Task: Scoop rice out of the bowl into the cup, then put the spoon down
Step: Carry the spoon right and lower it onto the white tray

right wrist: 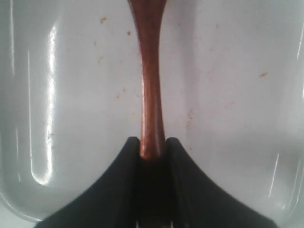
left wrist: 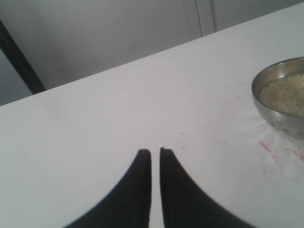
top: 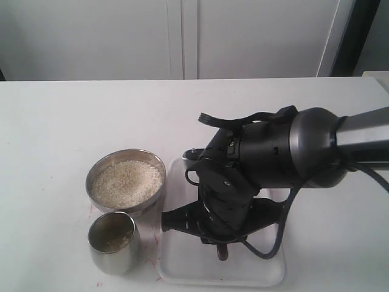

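Note:
The steel bowl (top: 126,152) holds white rice (top: 126,182) left of centre; its wall (left wrist: 285,122) and the rice (left wrist: 287,92) also show in the left wrist view. Just in front of it stands the steel cup (top: 115,258) with some rice inside. My right gripper (right wrist: 153,142) is shut on the slim handle of the reddish-brown spoon (right wrist: 151,95), low over the white tray (right wrist: 71,95). The spoon's oval bowl is out of view. A dark end of the spoon (top: 222,251) shows under the right arm. My left gripper (left wrist: 155,153) is slightly open and empty, over bare table.
The white tray (top: 182,267) lies right of the bowl and cup, near the table's front edge. The right arm's bulk (top: 273,152) hangs over it. Faint red marks (left wrist: 266,147) stain the white table by the bowl. A white wall stands behind.

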Controlling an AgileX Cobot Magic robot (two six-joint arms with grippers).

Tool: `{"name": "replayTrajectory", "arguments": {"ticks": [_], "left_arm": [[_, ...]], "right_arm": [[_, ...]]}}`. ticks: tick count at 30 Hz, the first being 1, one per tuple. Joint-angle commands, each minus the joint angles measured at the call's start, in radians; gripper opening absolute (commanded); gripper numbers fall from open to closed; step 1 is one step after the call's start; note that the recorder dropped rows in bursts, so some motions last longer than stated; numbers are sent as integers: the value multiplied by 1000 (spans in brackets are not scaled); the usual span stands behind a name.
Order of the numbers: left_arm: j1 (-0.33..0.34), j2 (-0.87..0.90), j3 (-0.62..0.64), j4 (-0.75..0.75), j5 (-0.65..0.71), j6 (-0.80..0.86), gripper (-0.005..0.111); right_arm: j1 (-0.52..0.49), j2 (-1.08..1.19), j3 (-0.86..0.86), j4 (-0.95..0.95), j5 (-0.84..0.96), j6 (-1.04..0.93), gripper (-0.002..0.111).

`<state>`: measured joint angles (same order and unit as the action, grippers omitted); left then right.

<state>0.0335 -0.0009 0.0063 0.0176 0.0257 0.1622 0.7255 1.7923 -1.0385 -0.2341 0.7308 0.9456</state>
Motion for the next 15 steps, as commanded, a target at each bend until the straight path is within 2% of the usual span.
{"name": "replayTrajectory", "arguments": {"ticks": [1,3,6,8,15], "left_arm": [[-7,1,-6,-9,-6,-1,14],[-7,1,-6,-9,-6,-1,14],[-7,1,-6,-9,-6,-1,14],[-7,1,-6,-9,-6,-1,14],[-7,1,-6,-9,-6,-1,14]], "right_arm": [[-9,9,-7,-2,-8,-58,2],[-9,19,-7,-2,-14,-58,8],[-9,33,-7,0,-34,-52,23],[-9,33,-7,0,-41,-52,27],[-9,30,-7,1,-45,-52,31]]}}
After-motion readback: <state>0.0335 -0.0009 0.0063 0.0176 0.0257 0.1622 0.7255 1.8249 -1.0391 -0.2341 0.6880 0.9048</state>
